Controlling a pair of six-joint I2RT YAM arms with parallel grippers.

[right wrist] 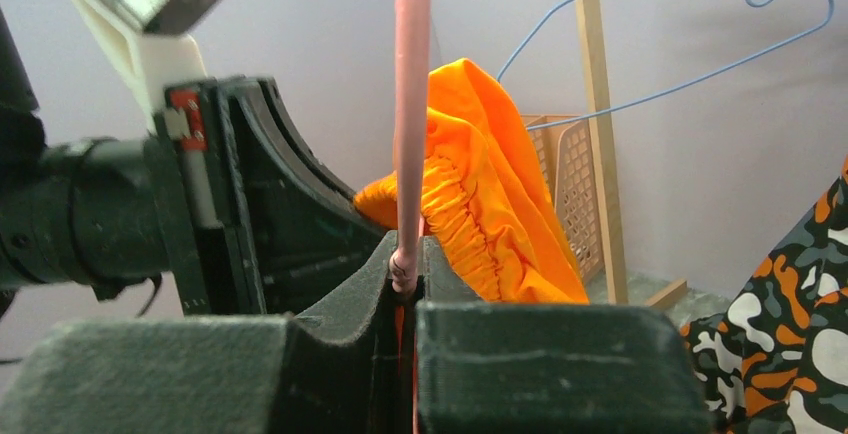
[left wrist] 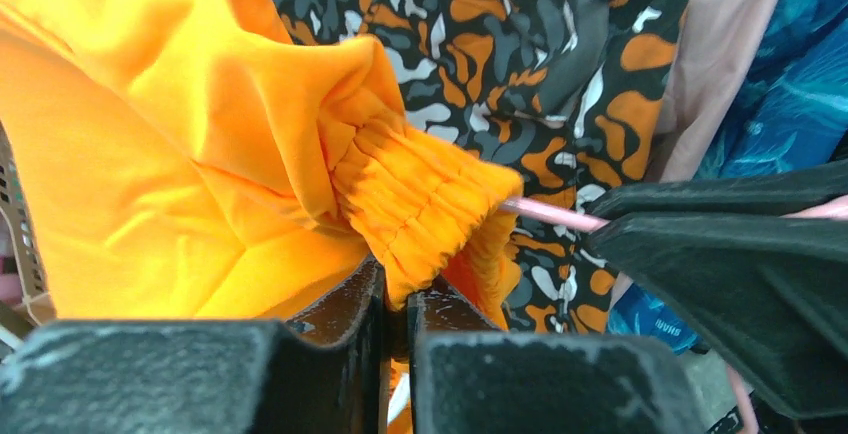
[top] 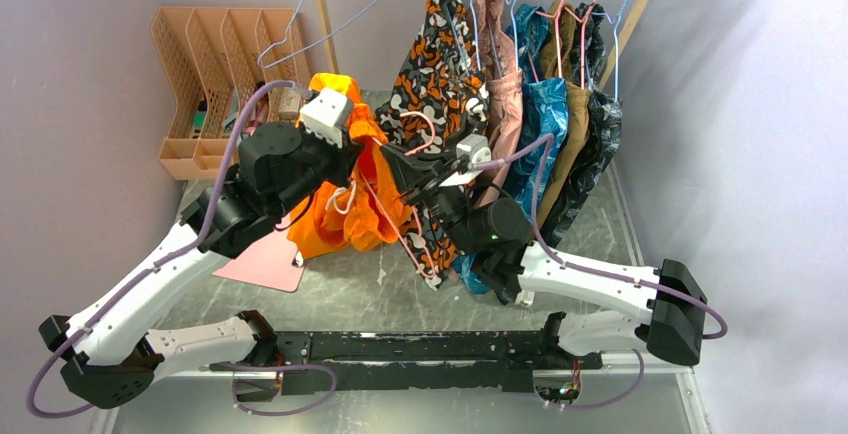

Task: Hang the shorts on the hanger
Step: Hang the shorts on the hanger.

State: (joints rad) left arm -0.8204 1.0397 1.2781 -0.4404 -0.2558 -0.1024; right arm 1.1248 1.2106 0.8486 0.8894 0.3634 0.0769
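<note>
Pinching the gathered waistband of the shorts (left wrist: 200, 154), the left gripper (left wrist: 398, 302) has its jaws nearly together, with orange fabric caught in the narrow gap between them. The shorts hang bunched in the air above the table (top: 400, 294), between the two arms and just left of a patterned garment (left wrist: 520, 44) in orange, black and white.

The right gripper (right wrist: 405, 289) is clamped on the thin pink wire of the hanger (right wrist: 410, 104), which rises straight up from between its jaws. From the left wrist view the same pink wire comes out from behind the waistband and runs to the right gripper's dark fingers, close by. Whether the wire passes inside the shorts cannot be told. From above, part of the pink wire slants down across the front of the orange fabric, and a white drawstring dangles there.

Behind the shorts stands a wooden post (right wrist: 595, 154), with a light-blue hanger (right wrist: 680, 9) hooked beside it. More clothes hang in a row on the rail to the right (top: 560, 104). A tan slotted organizer (top: 215, 64) sits at the far left corner of the table.
</note>
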